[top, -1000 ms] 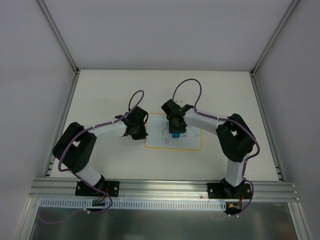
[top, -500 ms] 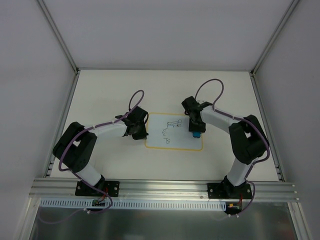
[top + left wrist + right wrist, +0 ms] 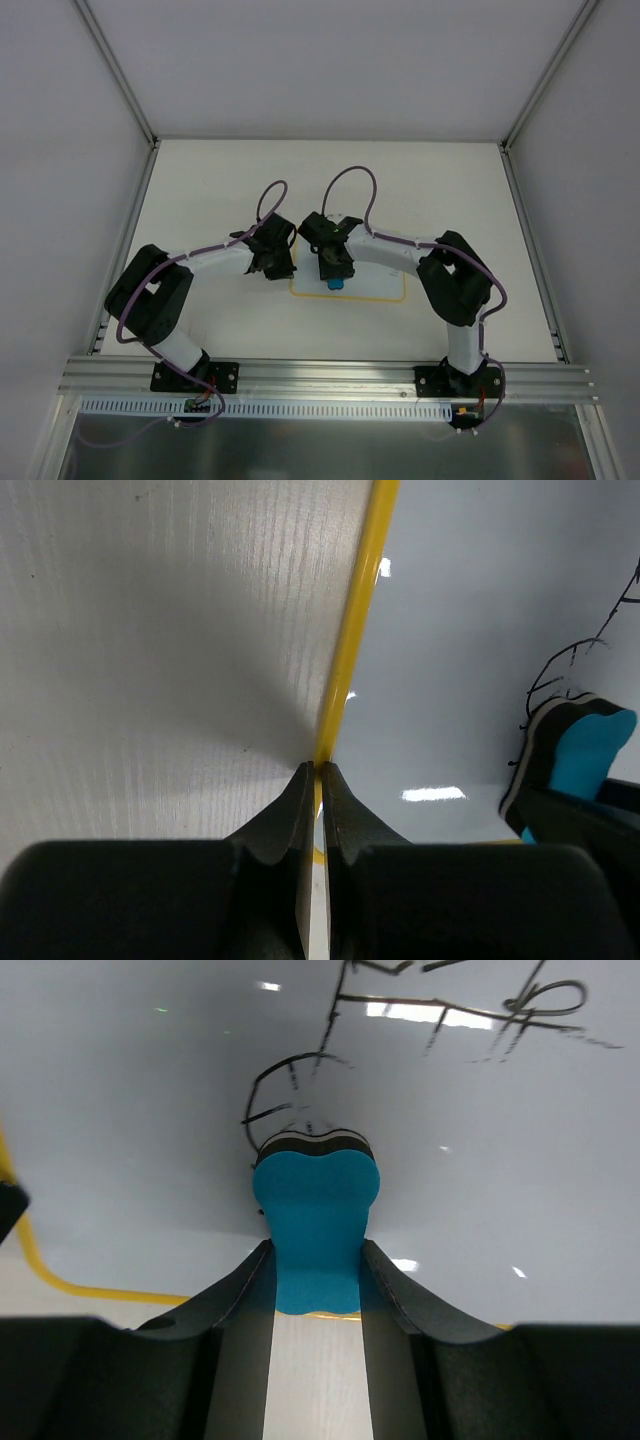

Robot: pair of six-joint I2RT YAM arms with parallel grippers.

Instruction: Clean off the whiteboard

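Observation:
The whiteboard, white with a thin yellow border, lies flat on the table's middle. My right gripper hangs over its left part, shut on a blue eraser. In the right wrist view the eraser stands pressed on the whiteboard between the right gripper fingers, just below a black line sketch. My left gripper is shut, tips down on the board's left border. The left wrist view shows the left gripper on that yellow border, with the eraser at right.
The pale table is enclosed by white walls on three sides. An aluminium rail carrying both arm bases runs along the near edge. Purple cables loop above each wrist.
My right gripper swept the eraser from the board's middle to its right side, then back across to the left part. The left arm stayed still.

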